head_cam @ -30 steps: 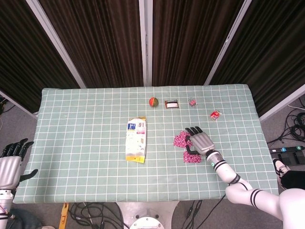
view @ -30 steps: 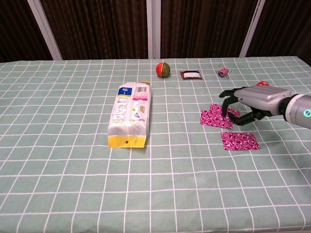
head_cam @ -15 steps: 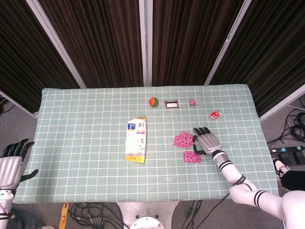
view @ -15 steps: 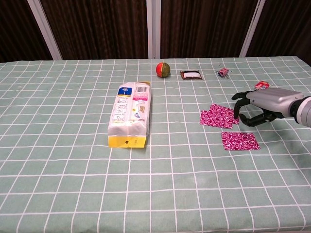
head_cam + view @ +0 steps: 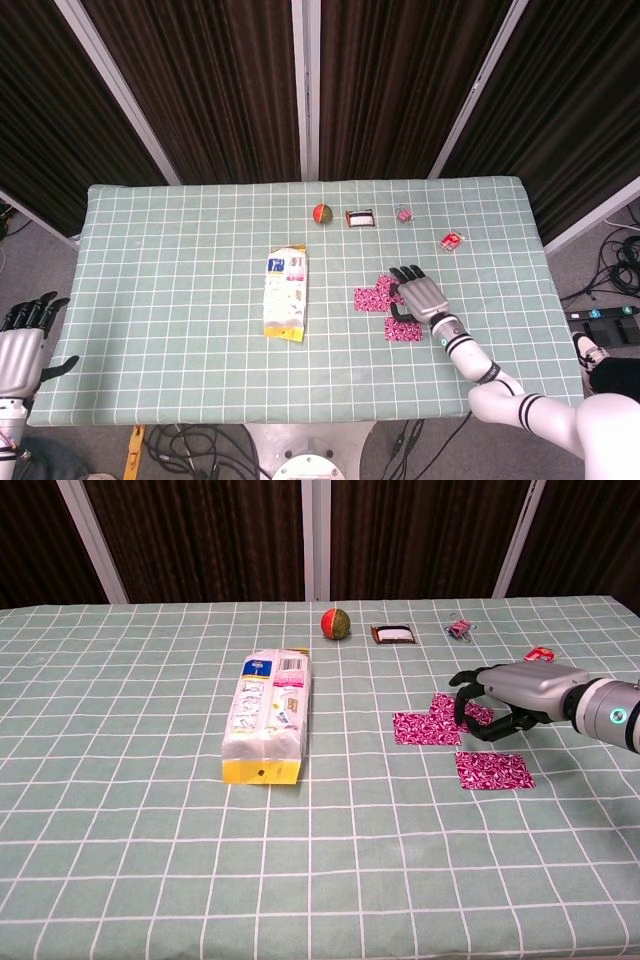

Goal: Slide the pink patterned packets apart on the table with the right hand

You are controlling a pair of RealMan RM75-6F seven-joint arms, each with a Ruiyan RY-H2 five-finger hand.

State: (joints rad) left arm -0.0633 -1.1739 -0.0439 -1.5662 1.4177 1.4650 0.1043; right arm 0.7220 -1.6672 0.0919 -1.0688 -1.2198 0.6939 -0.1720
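A: While the left hand hangs open off the table, where is the right hand?
B: Fingers curled, pressing on the pink packets; holds nothing. One packet lies apart nearer.

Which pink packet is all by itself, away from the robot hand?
The pink packet nearest the table's front edge. It lies flat with bare cloth all round, while the other two sit together by the right robot hand.
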